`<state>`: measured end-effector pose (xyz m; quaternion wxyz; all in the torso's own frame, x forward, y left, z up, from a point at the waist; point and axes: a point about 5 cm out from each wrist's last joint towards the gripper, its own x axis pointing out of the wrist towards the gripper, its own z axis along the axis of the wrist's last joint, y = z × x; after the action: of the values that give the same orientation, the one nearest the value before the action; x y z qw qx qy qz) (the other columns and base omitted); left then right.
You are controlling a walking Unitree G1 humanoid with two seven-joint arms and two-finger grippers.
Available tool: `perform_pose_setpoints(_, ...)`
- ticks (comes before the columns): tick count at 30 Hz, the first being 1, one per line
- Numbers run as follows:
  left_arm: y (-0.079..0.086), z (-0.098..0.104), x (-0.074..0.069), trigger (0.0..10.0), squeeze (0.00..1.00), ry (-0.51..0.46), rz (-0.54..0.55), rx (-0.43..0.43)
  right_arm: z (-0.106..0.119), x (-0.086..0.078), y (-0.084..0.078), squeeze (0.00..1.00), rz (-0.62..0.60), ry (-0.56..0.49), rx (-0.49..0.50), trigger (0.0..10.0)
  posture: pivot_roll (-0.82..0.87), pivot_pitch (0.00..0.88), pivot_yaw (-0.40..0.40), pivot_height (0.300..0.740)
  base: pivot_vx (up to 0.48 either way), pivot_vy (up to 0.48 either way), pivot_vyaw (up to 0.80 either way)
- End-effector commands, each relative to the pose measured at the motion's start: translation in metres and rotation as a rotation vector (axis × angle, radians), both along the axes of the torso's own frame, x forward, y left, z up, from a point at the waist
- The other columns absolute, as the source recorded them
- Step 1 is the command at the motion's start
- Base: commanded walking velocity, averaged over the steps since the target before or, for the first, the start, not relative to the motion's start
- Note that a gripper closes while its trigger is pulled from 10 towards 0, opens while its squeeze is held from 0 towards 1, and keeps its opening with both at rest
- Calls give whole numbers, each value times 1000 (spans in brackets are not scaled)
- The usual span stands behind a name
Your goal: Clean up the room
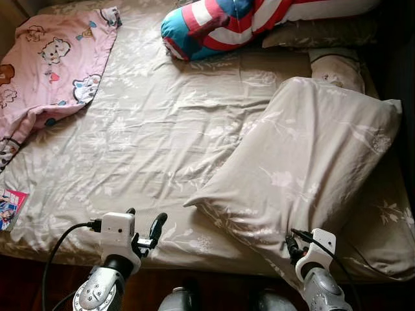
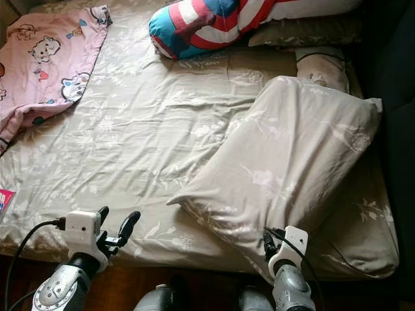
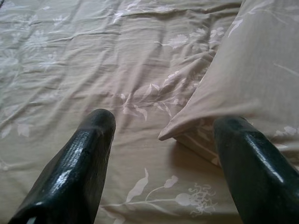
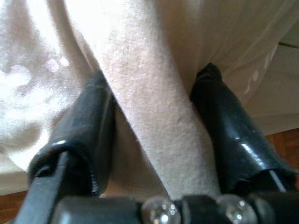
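Right end effector (image 4: 154,135) pinches beige pillow (image 1: 311,162)

A: What lies on the bed (image 1: 149,136)?

B: A big beige pillow (image 1: 311,162) w/ pale flower print, same pattern as the sheet. It lies diagonal on the right side, one corner pointing to the middle of the mattress, near edge at the bed's front. A fold of its cover sits between the fingers of the right gripper (image 4: 154,135).

A: And at the head end?

B: A bolster (image 1: 220,23) in red, white, blue stripes, lying across a dark pillow (image 1: 321,32). A small beige cushion (image 1: 337,65) is just behind the big pillow.

A: Left side?

B: A pink blanket (image 1: 48,65) w/ cartoon animals, crumpled at the far left corner.
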<state>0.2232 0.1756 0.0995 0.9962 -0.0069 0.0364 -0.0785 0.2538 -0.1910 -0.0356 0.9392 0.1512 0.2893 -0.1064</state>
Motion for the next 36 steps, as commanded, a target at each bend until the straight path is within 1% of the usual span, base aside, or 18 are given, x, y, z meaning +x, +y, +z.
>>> perform_pose_setpoints(1,3,-10,-3,10000,0,44,19,-7,-23,-26,21,0,50,132,45,0,46,363,150,740,0,0,0)
perform_pose_setpoints(8,1,-16,5,10000,0,40,33,-20,-24,-29,18,0,46,134,33,0,24,311,123,740,0,0,0)
perform_pose_setpoints(16,-1,-20,8,10000,0,34,40,-28,-28,-36,17,0,40,152,26,0,15,281,108,740,0,0,0)
perform_pose_setpoints(18,0,-22,14,10000,0,23,52,-34,-27,-35,10,0,25,154,-8,0,-7,250,93,740,0,0,0)
perform_pose_setpoints(20,0,-23,16,10000,0,21,56,-36,-26,-33,6,0,17,152,-28,0,-9,247,91,740,0,0,0)
perform_pose_setpoints(21,1,-24,18,10000,0,21,63,-40,-22,-31,-4,0,-24,146,-59,0,-21,234,87,740,0,0,0)
perform_pose_setpoints(23,1,-25,19,10000,0,21,67,-42,-20,-29,-9,0,-52,137,-76,0,-21,234,87,740,0,0,0)
perform_pose_setpoints(24,1,-25,20,10000,0,20,68,-44,-17,-26,-16,0,-75,128,-94,0,-34,223,83,740,0,0,0)
perform_pose_setpoints(26,0,-27,24,10000,0,19,69,-46,-5,-18,-38,0,-136,91,-174,0,-49,214,79,740,0,0,0)
perform_pose_setpoints(27,0,-28,25,10000,0,18,69,-45,-4,-17,-40,0,-141,87,-186,0,-55,211,78,740,0,0,0)
perform_pose_setpoints(28,0,-29,26,10000,0,15,72,-47,2,-15,-54,0,-186,77,-234,0,-71,202,74,740,0,0,0)
perform_pose_setpoints(29,0,-29,26,10000,0,15,72,-47,2,-15,-54,0,-186,77,-234,0,-71,202,74,740,0,0,0)
perform_pose_setpoints(30,0,-31,29,10000,0,14,76,-51,11,-14,-73,0,-250,63,-284,0,-87,192,68,740,0,0,0)
perform_pose_setpoints(31,1,-32,31,10000,0,14,79,-53,18,-14,-87,0,-289,53,-323,0,-93,187,66,740,0,0,0)
perform_pose_setpoints(32,1,-34,32,10000,0,14,82,-54,21,-15,-94,0,-305,48,-342,0,-99,183,64,740,0,0,0)
perform_pose_setpoints(33,1,-34,32,10000,0,14,82,-54,21,-15,-94,0,-305,48,-342,0,-99,183,64,740,0,0,0)
perform_pose_setpoints(34,1,-34,33,10000,0,14,85,-56,24,-15,-98,0,-316,45,-355,0,-103,180,62,740,0,0,0)
perform_pose_setpoints(36,0,-35,36,10000,0,10,91,-61,37,-18,-122,0,-406,25,-417,0,-112,169,59,740,0,0,0)
